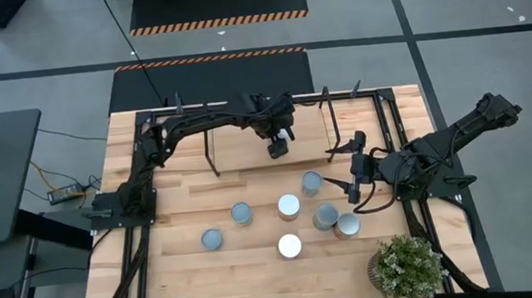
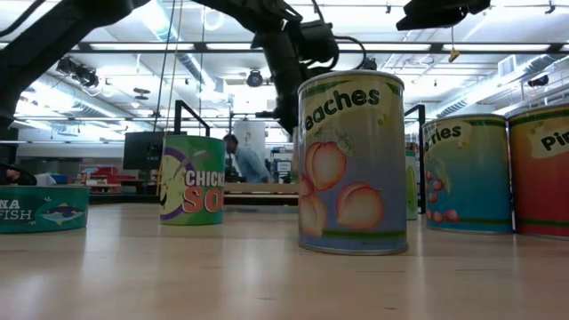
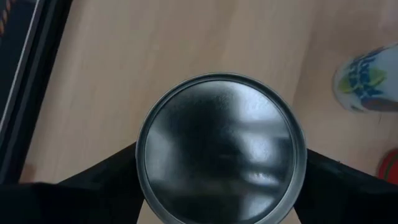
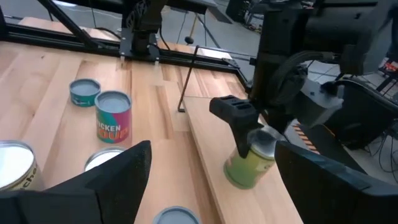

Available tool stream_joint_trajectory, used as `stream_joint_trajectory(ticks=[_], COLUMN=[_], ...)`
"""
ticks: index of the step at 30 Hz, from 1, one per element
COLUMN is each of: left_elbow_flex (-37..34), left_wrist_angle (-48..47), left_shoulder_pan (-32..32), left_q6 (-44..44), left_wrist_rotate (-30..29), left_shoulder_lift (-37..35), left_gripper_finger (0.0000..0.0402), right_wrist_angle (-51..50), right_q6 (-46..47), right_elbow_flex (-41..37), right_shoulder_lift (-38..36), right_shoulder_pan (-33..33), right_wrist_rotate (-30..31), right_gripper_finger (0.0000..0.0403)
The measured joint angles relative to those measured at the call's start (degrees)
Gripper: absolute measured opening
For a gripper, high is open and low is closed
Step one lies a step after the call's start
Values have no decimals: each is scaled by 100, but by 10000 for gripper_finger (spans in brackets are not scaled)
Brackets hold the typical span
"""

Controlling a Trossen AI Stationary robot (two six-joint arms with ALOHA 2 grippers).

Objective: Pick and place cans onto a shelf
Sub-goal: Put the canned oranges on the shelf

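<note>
One can [image 4: 252, 160], green-sided with a plain silver top, sits clamped between the fingers of the left gripper [image 1: 278, 149], tilted, its base touching or just above the shelf [image 4: 211, 162] directly below the claw; release needs it upright. The right gripper [image 1: 354, 191], jaws part-open and empty, waits near the seven cans [image 1: 288, 207] on the table.

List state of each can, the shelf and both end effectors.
left end effector: shut on the held can, above the shelf.
held can: gripped, tilted, low over the shelf board; contact unclear.
seven table cans: upright on the tabletop, none gripped.
shelf: no can set down on it yet.
right end effector: open, empty, waiting near the table cans.
</note>
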Motion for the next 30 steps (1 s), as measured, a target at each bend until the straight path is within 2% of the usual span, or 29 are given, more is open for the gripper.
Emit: stream_joint_trajectory(ticks=[3, 10, 18, 24, 30], left_elbow_flex=[0, 0, 0, 7, 187], left_wrist_angle=[7, 59, 486, 965, 755], left_shoulder_pan=[-8, -27, -56, -234, -413], left_q6=[149, 364, 885, 1451, 1797], left_wrist_rotate=[11, 354, 226, -553, -695], left_shoulder_lift=[15, 45, -78, -122, -337], left_gripper_finger=[332, 394, 392, 392, 392], right_wrist_angle=[-29, -62, -65, -126, -216], right_q6=[30, 57, 57, 121, 158], right_elbow_flex=[-2, -2, -2, -2, -2], right_shoulder_lift=[0, 2, 6, 11, 11], right_shoulder_pan=[2, 2, 2, 2, 2], right_wrist_rotate=[0, -1, -2, -43, -44], right_gripper_finger=[348, 348, 348, 348, 348])
